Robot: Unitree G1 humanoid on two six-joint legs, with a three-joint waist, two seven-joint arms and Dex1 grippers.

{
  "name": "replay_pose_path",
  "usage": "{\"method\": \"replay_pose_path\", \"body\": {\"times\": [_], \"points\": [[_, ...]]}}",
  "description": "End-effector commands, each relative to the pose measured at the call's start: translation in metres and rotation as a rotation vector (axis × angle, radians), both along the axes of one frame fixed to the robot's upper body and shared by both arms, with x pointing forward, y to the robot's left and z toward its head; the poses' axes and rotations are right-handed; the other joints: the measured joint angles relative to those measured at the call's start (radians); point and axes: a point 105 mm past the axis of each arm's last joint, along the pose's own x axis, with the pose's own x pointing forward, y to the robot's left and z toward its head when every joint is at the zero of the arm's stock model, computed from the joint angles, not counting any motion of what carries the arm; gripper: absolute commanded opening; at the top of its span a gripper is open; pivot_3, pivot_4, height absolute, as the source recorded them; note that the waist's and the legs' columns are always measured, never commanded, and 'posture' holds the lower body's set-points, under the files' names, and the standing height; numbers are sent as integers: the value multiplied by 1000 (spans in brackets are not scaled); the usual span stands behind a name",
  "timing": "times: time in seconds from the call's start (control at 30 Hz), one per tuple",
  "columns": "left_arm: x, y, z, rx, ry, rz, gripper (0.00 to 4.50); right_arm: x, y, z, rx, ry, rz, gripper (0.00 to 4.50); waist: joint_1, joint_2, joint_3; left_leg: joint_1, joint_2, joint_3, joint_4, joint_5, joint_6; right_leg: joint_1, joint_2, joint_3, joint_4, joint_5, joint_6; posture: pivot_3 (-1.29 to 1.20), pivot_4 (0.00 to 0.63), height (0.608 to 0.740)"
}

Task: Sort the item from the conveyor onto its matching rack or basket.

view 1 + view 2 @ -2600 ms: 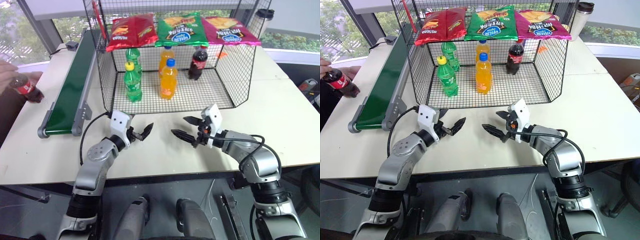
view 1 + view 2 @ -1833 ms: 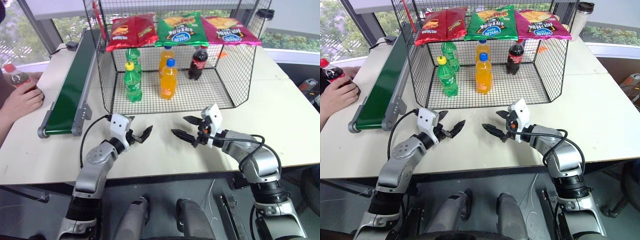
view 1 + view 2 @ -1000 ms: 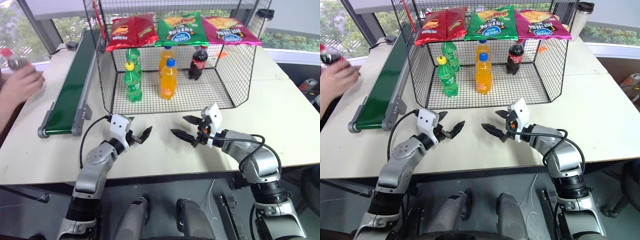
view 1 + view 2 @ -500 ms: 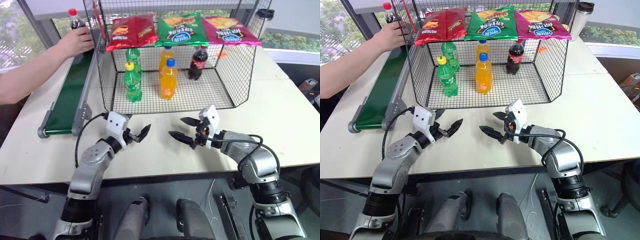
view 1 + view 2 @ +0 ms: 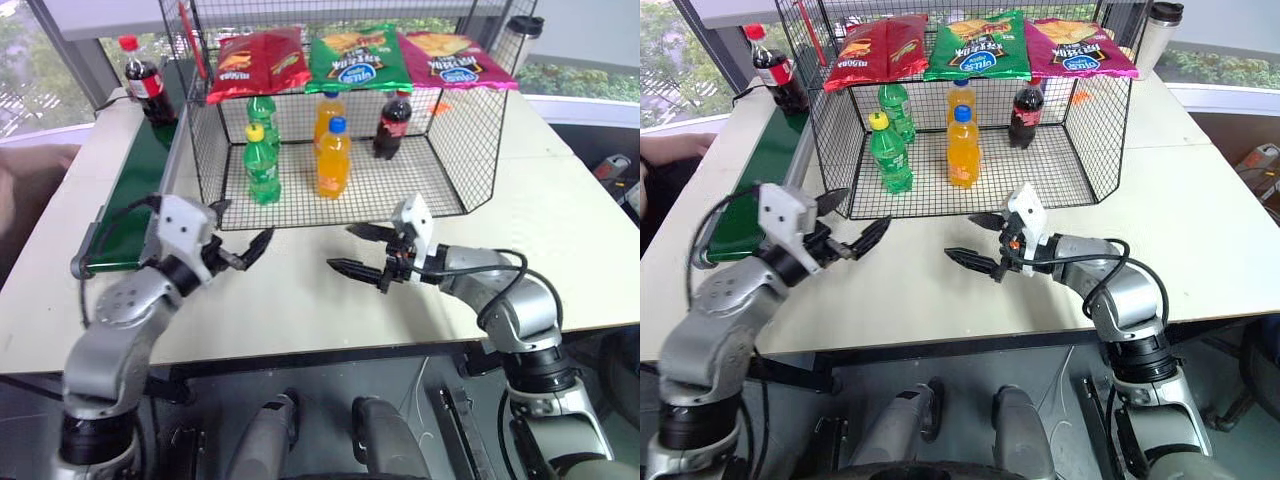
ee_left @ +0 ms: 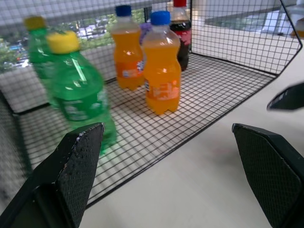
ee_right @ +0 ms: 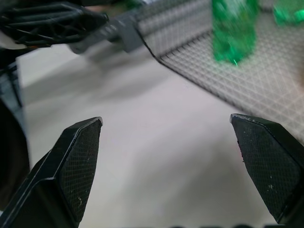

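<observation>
A cola bottle (image 5: 143,82) with a red cap stands upright at the far end of the dark-green conveyor (image 5: 128,195). To the belt's right sits the black wire basket (image 5: 452,150), with a second cola bottle (image 5: 390,125) on its mesh floor. My left gripper (image 5: 246,218) hovers open above the table in front of the basket's left corner, near the conveyor's near end. Open too, my right gripper (image 5: 340,247) hangs before the basket's middle, pointing toward the left one. Neither gripper holds anything. In the left wrist view the left gripper (image 6: 165,128) faces the bottles in the basket.
Green soda bottles (image 5: 262,160) and orange soda bottles (image 5: 333,158) stand in the basket. Chip bags (image 5: 354,58) lie on the slanted wire shelf above. A tumbler (image 5: 522,35) stands at the back right. A person's arm (image 5: 665,150) rests at the table's left edge.
The person's hand has let go of the cola bottle on the conveyor's far end and drawn back. My left gripper has risen and swung left; the right gripper has risen slightly.
</observation>
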Motion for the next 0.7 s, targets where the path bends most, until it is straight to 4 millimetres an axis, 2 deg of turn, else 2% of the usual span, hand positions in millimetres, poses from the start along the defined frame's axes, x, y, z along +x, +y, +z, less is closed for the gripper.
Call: {"method": "replay_pose_path", "body": {"times": [0.03,0.17,0.27,0.33,0.4,0.53,0.7], "points": [[-8,47,26,-60,-65,171,4500,-13,13,28,33,-78,103,4468,2,0,0,0,0,0,0,0,0,0,0,0,0,0,0,0,150,738],[-7,94,17,-91,-58,367,4500,-14,15,33,54,-74,123,4468,5,0,0,0,0,0,0,0,0,1,-1,0,-1,0,1,0,150,738],[-8,114,7,-130,-42,465,4500,-14,17,33,56,-72,133,4468,6,0,0,0,0,0,0,0,0,1,-1,0,-3,0,0,0,150,738],[-9,132,-6,-127,-22,573,4500,-18,20,32,53,-74,156,4468,6,-1,0,-1,-1,0,0,0,0,1,-1,0,-3,0,0,0,150,738],[-9,141,-17,-121,-9,641,4500,-22,24,30,46,-75,177,4468,5,-1,0,0,-1,1,0,0,0,1,-2,0,-3,0,0,0,150,738],[-6,144,-22,-136,-9,665,4500,-24,25,27,38,-69,185,4468,5,-1,0,-1,0,0,-1,0,0,0,-1,0,-3,0,0,0,150,738],[8,151,-28,-152,-15,679,4500,-24,21,19,24,-52,159,4468,7,-1,0,-1,0,0,-1,0,0,1,-2,0,-3,0,0,0,150,738]]}}
